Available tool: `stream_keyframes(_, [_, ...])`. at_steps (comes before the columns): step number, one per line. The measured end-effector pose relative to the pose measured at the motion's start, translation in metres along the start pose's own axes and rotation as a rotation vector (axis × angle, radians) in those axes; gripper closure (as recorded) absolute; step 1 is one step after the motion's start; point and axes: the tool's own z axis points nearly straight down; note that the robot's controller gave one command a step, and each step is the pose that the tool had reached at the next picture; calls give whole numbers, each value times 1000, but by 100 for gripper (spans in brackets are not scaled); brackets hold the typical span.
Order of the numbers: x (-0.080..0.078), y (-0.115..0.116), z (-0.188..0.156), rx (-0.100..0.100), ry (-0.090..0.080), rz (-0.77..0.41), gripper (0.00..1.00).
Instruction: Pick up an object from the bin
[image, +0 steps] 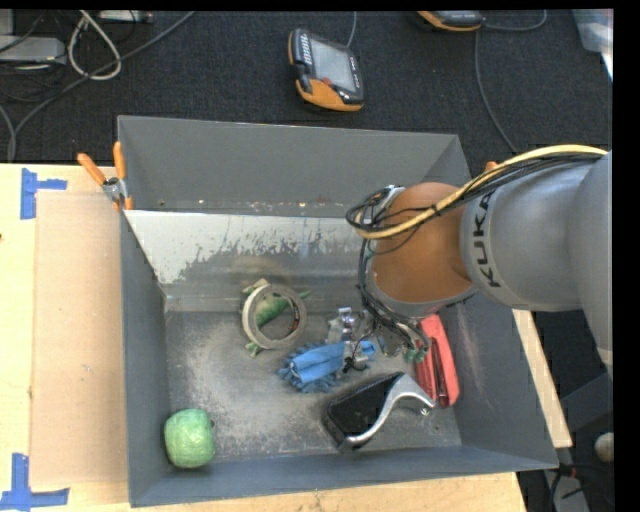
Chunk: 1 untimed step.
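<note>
hovering: end effector (352, 340) at crumpled blue cloth (312, 367) | opening: cannot tell | risk: may snag neighbouring black-and-silver tool (375, 408) or red bar (440, 362)

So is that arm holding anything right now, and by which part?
Can't tell. The tool is down at the right end of the crumpled blue thing, but a grip isn't visible.
</note>
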Motion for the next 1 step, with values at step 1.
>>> stream_keyframes(1, [-10,3,-94,-1,3,-17,100])
